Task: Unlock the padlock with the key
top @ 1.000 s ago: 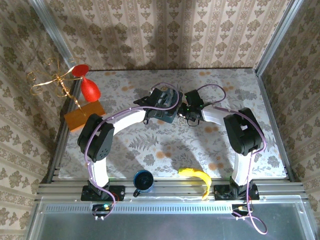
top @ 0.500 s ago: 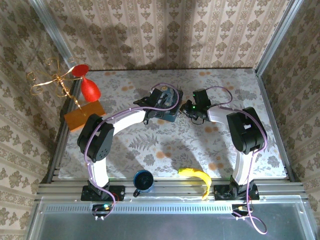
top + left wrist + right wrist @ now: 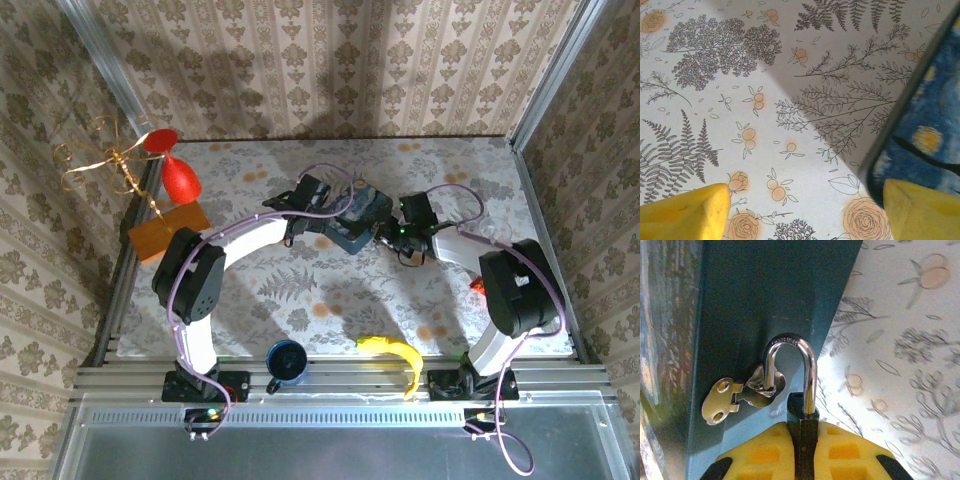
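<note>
The blue starry-night tin (image 3: 358, 222) lies mid-table, turned at an angle. In the right wrist view the padlock (image 3: 811, 370) hangs at the tin's dark teal side (image 3: 765, 290). Its silver shackle passes through the loop of the metal hasp (image 3: 735, 397). The shackle's left leg ends free above the dark body; its right leg sits in the body. My right gripper (image 3: 802, 427) is shut on that body, at the tin's right side (image 3: 386, 236). My left gripper (image 3: 805, 210) is open over bare tablecloth, its right finger (image 3: 925, 210) by the tin's edge (image 3: 930, 130).
A banana (image 3: 395, 355) and a blue mug (image 3: 287, 362) lie near the front edge. A red cone (image 3: 180, 178), an orange block (image 3: 168, 230) and a gold wire ornament (image 3: 100, 160) stand at the left edge. Walls close the table on three sides.
My right gripper has moved right and nearer, and the tin has slid and turned with it. The left gripper stays at the tin's left side.
</note>
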{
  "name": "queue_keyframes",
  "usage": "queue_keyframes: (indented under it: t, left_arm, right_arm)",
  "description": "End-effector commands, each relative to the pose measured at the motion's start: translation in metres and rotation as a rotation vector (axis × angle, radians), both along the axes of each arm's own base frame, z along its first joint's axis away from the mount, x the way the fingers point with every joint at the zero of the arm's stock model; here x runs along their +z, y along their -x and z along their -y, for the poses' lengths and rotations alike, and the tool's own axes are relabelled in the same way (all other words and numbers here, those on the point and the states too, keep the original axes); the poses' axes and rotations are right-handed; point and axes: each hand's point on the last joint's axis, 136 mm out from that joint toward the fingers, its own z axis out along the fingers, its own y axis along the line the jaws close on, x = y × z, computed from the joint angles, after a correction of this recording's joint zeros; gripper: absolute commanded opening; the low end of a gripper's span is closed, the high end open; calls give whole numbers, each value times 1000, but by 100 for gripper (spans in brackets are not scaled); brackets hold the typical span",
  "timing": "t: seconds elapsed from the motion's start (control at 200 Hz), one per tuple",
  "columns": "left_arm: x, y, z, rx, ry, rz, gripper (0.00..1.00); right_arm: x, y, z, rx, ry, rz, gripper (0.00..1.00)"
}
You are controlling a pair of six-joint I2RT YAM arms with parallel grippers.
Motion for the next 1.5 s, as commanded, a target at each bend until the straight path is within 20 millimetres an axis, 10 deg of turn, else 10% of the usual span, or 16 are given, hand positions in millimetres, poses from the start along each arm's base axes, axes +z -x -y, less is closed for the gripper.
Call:
queue_keyframes:
  t: [0.0, 0.33, 0.58, 0.875, 1.496]
  left_arm:
    - [-39, 15, -55, 59, -201, -143, 80]
    - [13, 26, -39, 46, -133, -38, 92]
    - [65, 55, 34, -108, -49, 121, 100]
    - [-6, 54, 79, -240, -229, 4, 100]
    - [-64, 37, 10, -116, -312, -175, 92]
  right_arm:
    - [-21, 31, 37, -31, 142, -101, 0]
    - [-41, 25, 26, -30, 93, -111, 0]
    - [-36, 30, 22, -24, 89, -108, 0]
    - [-34, 33, 23, -12, 90, -109, 0]
    - [-29, 58, 58, 260, 88, -236, 0]
